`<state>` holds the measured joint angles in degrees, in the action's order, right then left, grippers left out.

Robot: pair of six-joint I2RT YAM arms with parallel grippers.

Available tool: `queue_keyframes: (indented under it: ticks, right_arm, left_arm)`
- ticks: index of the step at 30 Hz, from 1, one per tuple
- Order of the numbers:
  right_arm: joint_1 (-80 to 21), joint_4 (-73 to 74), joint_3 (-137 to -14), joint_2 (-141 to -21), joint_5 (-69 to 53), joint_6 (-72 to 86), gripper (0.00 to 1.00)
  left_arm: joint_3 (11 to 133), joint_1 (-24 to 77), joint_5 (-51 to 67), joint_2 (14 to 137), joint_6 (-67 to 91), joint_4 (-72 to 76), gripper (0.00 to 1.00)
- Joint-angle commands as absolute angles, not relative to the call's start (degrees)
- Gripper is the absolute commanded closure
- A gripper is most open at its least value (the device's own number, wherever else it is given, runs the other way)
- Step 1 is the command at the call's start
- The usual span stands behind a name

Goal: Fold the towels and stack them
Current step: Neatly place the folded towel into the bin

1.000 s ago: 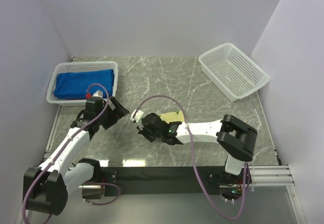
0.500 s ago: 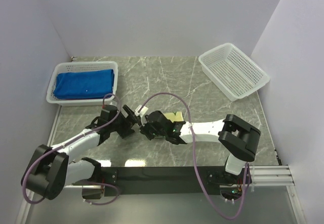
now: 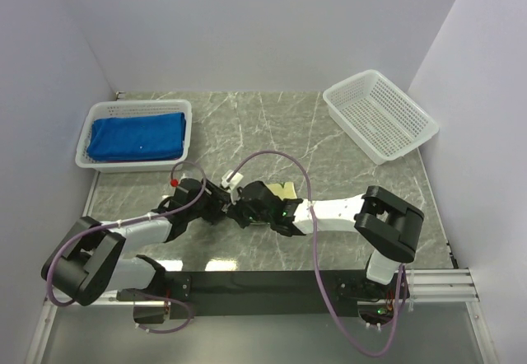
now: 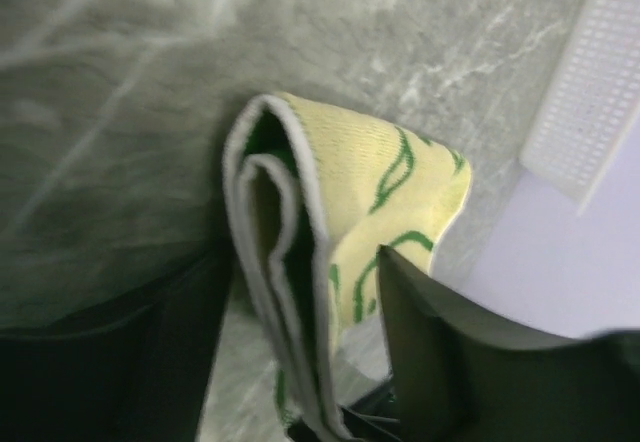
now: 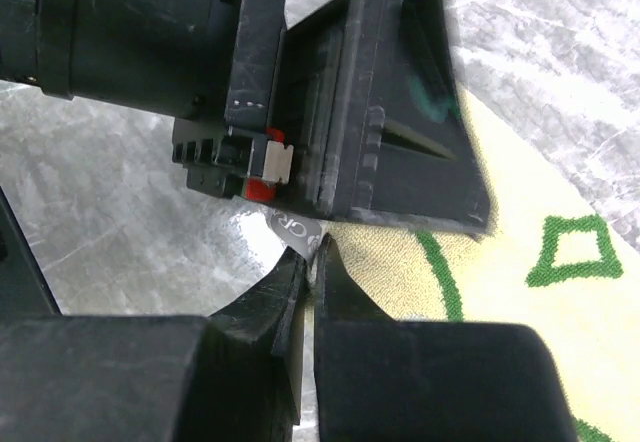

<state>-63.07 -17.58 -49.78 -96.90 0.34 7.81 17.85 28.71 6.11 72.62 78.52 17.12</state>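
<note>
A pale yellow towel [image 3: 284, 189] with green motifs lies folded at mid-table. My right gripper [image 3: 243, 208] is shut on its left edge, pinching the hem and a small label [image 5: 300, 234] between the fingertips. My left gripper [image 3: 224, 203] meets it from the left, jaws apart on either side of the towel's doubled edge [image 4: 290, 262], with a gap to each finger. The towel's green reverse shows inside the fold [image 4: 270, 147]. One left finger [image 5: 400, 112] fills the top of the right wrist view. A folded royal blue towel [image 3: 136, 136] lies in the left basket.
A white lattice basket [image 3: 140, 105] holding the blue towel stands at the back left. A second white basket [image 3: 379, 115] sits tilted at the back right, with its rim [image 4: 590, 82] in the left wrist view. The marble tabletop [image 3: 272, 125] is bounded by white walls.
My left arm has swung from beside the left basket to the middle, bringing its jaws round the yellow towel's edge and narrowing them. The right gripper shifted slightly left with the towel.
</note>
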Motion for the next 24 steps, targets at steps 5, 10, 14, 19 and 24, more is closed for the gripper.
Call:
queue_keyframes:
  ticks: [5,10,14,19,24]
  right_arm:
    - [-62.75,-22.06,-48.43,-95.63,0.18,8.53,1.00]
    - [-62.84,-22.33,-47.11,-93.17,1.67,9.23,0.87]
    - [-62.75,-19.61,-45.36,-88.96,6.48,9.93,0.27]
    - [-62.84,-12.23,-42.55,-80.52,11.86,10.20,0.13]
    - [-62.75,-3.88,-39.38,-70.06,15.64,10.28,0.07]
  left_arm:
    - [17.49,29.09,0.26,71.98,76.82,16.17,0.77]
    - [19.51,29.09,1.40,72.33,74.10,15.39,0.99]
    - [24.07,29.00,1.32,71.98,69.97,9.96,0.99]
    - [39.61,27.43,-1.13,74.70,58.03,-5.51,0.99]
    - [59.56,21.98,-3.51,79.80,44.34,-22.72,0.99]
